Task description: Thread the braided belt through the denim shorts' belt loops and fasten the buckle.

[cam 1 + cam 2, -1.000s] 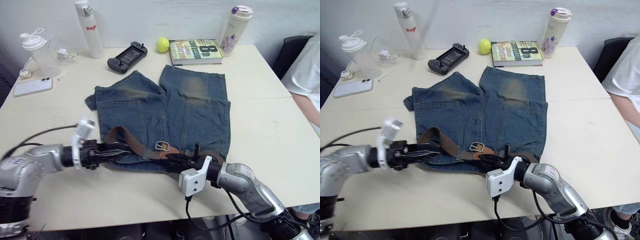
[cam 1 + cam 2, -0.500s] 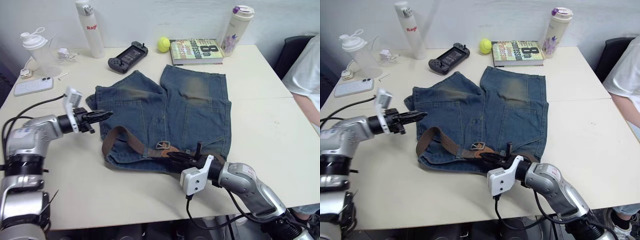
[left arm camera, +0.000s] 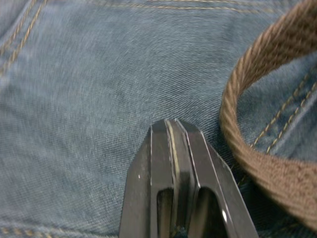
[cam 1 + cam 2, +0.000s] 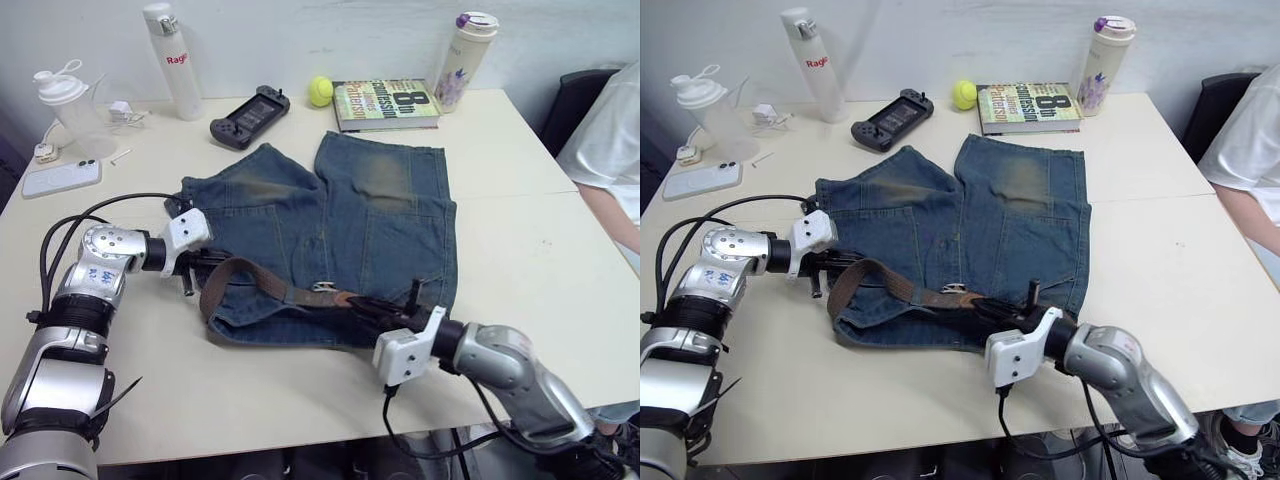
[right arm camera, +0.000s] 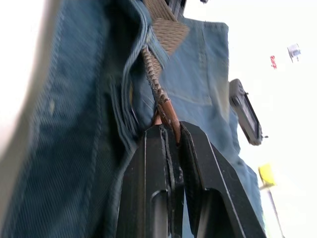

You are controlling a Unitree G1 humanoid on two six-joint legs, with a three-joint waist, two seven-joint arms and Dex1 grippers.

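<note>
The denim shorts [image 4: 340,215] lie flat mid-table with the waistband toward me. The braided belt [image 4: 228,272] bends in a standing curve at the waistband's left end, then runs right along it. Its silvery buckle [image 4: 322,288] lies near the middle. My left gripper [image 4: 218,258] is shut with nothing in it, its tips resting on the denim just beside the belt's curve [image 3: 233,124]. My right gripper [image 5: 171,130] is shut on the belt's brown tip at the waistband's right part [image 4: 366,306]. I cannot make out the belt loops.
Along the far edge stand a white bottle [image 4: 168,60], a shaker cup [image 4: 70,100], a game controller [image 4: 245,102], a tennis ball [image 4: 320,90], a book [image 4: 385,103] and a tumbler [image 4: 455,45]. A phone [image 4: 60,178] lies far left. A person [image 4: 610,150] sits at the right.
My left gripper went from the belt's curve out to the shorts' left edge, then came back down beside the curve. The right gripper kept hold of the belt's end. The camera shifted slightly.
</note>
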